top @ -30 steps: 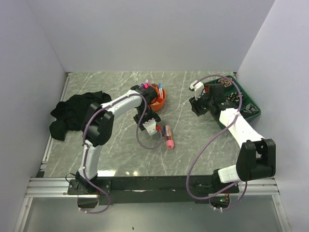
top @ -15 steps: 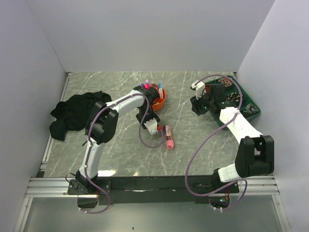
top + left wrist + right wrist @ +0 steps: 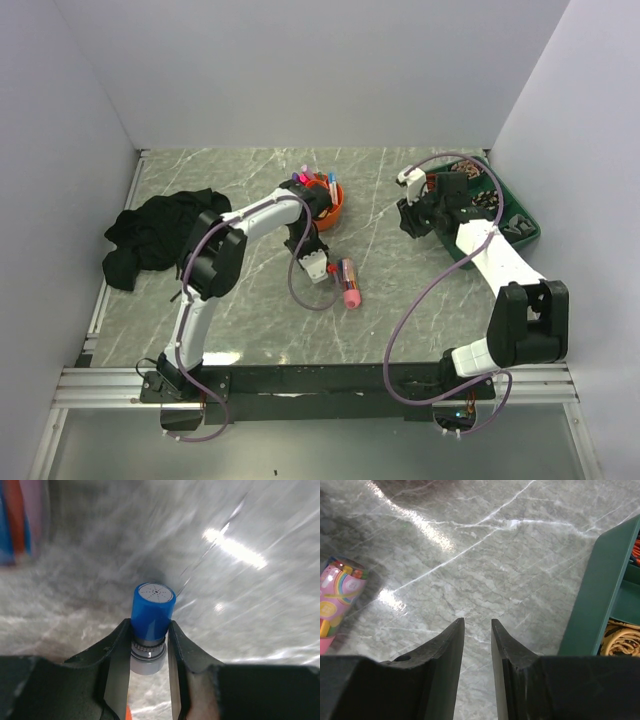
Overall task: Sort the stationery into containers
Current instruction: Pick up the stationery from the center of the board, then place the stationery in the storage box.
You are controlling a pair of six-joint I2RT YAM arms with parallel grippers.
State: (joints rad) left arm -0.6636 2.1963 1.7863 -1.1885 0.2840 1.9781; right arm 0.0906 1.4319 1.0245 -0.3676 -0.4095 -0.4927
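Marble tabletop [image 3: 240, 300] with both arms reaching out over it. The left gripper [image 3: 149, 626] has its jaws clamped on a blue-capped marker [image 3: 153, 602]. There's one finger on each side, right where the blue cap meets the whitish-grey body, and the cap end pokes out past the fingertips. Everything behind it in the wrist view is smeared, so I honestly can't tell if the marker touches the marble or hangs just over it.

From above, that gripper sits about mid-tabletop, on the near side of the orange holder [image 3: 334, 213] and just beside a pink tube [image 3: 348, 284] lying flat there. The holder stands closer to the far edge, roughly halfway across. A bunch of pens [image 3: 314, 180] stick up out of it, pink, purple and blue ones as far as I can make out.

The right gripper [image 3: 477, 622] has its jaws down to a narrow gap with nothing in it, just bare marble showing between the fingers. It's over on the right side of the tabletop, just left of the dark green tray [image 3: 594, 595], which sits against the right edge toward the far corner. The tray compartments hold some orange and yellowish coiled bits, too small to say what. The pink tube also shows at the left of the right wrist view, with a rainbow print on it.

A black cloth bundle [image 3: 150, 235] is heaped by the left edge, well apart from all that.
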